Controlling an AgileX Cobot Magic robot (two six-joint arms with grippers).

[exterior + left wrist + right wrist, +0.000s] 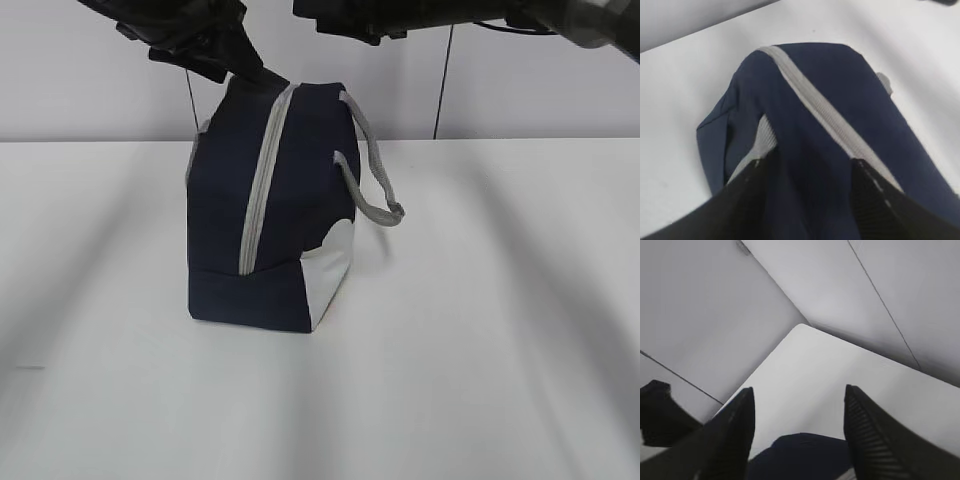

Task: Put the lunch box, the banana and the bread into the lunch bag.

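The bag (270, 220) stands upright on the white table (480, 360), just left of centre, zipper (262, 180) run closed from top to base, grey handle (375, 180) drooping toward 3 o'clock. No box, banana or bread shows in any view; whether they are already inside cannot be told.

Behind and above, at 11 o'clock, the left gripper (807, 200) sits at the bag's top ridge. In its wrist view the fingers (747, 200) stand apart, straddling navy cloth with the zipper passing toward the right one; they clamp nothing. At 1 o'clock the right gripper (797, 435) hangs higher, jaws apart and empty, the bag's top just below between them and bare table beyond.

Judging from the shut zipper and both jaws free, the filling looks finished and the arms seem due to clear off. To do that well, lift straight up so no finger drags the cloth or catches the handle and tips the bag.

No brand, label or writing can be read anywhere.
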